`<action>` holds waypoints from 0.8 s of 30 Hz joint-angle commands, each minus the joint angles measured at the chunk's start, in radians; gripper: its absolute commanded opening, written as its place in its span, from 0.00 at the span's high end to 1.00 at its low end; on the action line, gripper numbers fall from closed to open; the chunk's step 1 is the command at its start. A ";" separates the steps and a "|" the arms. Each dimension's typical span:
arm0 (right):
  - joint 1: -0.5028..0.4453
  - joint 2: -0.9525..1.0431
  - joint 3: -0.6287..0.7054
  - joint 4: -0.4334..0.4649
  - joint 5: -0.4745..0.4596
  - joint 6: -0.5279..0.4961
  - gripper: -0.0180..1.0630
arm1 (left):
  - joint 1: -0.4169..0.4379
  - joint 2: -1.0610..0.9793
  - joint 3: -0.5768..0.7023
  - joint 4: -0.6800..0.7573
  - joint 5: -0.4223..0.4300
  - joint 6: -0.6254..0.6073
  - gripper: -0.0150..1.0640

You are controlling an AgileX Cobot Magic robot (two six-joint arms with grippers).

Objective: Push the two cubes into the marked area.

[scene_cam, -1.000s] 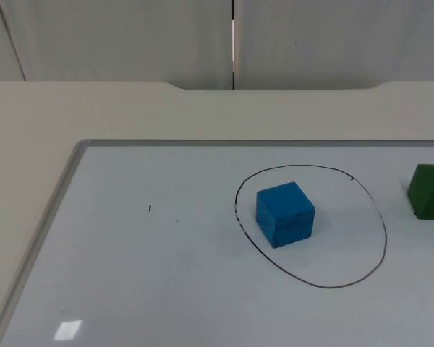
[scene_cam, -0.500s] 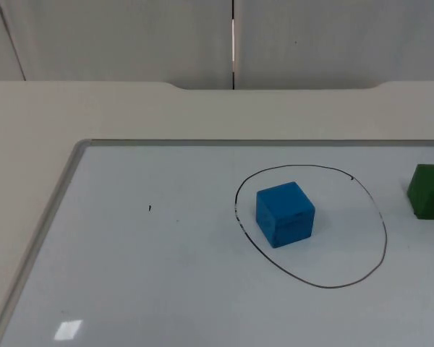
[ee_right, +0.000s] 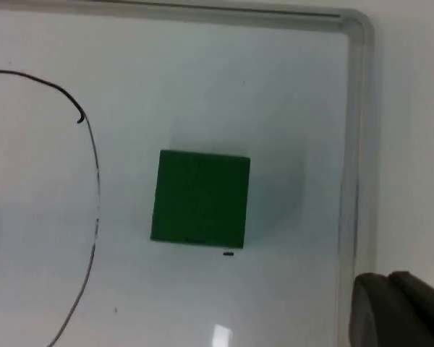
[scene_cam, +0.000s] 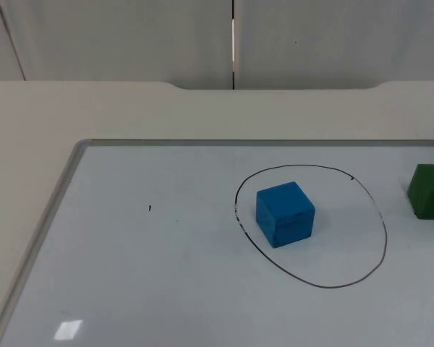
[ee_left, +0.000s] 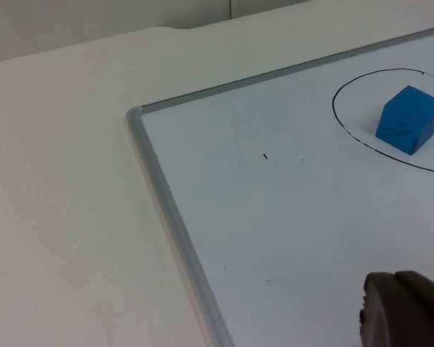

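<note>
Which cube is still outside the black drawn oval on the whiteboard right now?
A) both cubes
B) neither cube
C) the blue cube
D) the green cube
D: the green cube sits past the oval outline on its right, apart from the line, while the blue cube rests inside the oval.

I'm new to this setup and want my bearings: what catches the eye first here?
A bright blue cube sits inside a black hand-drawn ring on the whiteboard, toward the ring's left side. A green cube stands outside the ring to its right, at the picture's right edge. From the right wrist it lies between the ring line and the board's frame.
</note>
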 commanded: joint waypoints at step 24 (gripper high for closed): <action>-0.006 0.350 -0.009 -0.002 -0.393 -0.004 0.98 | 0.002 -0.004 0.005 0.004 0.003 0.000 0.99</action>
